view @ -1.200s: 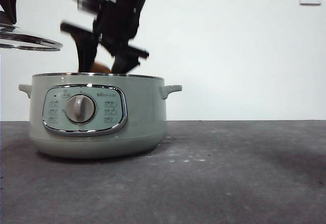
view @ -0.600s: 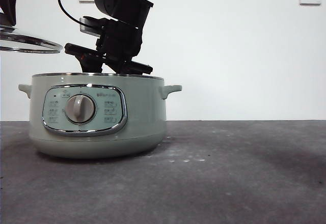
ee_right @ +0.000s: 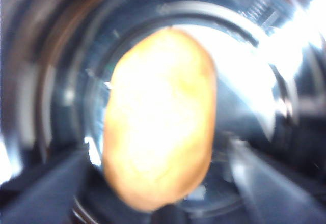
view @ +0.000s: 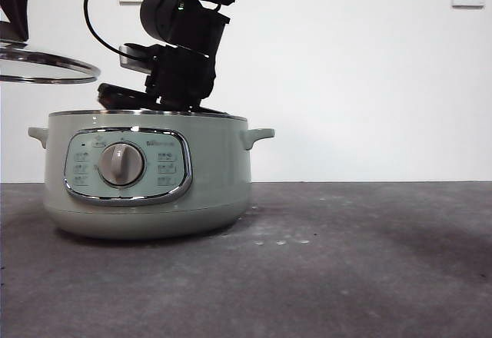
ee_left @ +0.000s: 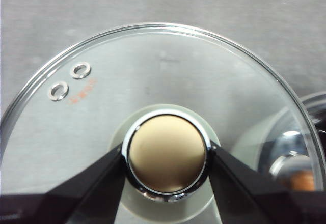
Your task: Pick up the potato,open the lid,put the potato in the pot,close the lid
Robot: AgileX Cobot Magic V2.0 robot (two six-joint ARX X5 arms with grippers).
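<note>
Right gripper (view: 165,104): reaches down into the open mouth of the pot, so its fingertips are hidden behind the rim in the front view. In its wrist view the jaws stand wide apart, one at 8 o'clock and one at 4 o'clock of the potato, and neither clearly touches it. The picture is blurred, so I cannot tell for sure whether the potato is released.

Potato (ee_right: 159,117): an orange-brown oval seen inside the pot's shiny interior, lying between the spread jaws.

Left gripper (ee_left: 165,159): closed on the lid's round knob, one jaw at 9 o'clock and one at 3 o'clock of it.

Lid (ee_left: 153,96): glass dome with a steel rim, held in the air. In the front view it hangs at about 10 o'clock of the pot, up and to the side, not touching it.

Pot (view: 150,173): pale green, dial facing the camera, standing uncovered on the dark table (view: 346,261).

Progress: the lid is off and the potato is in the pot, so most of the task looks done. Left, by my judgement: lift the right gripper clear of the rim, then set the lid back on.
</note>
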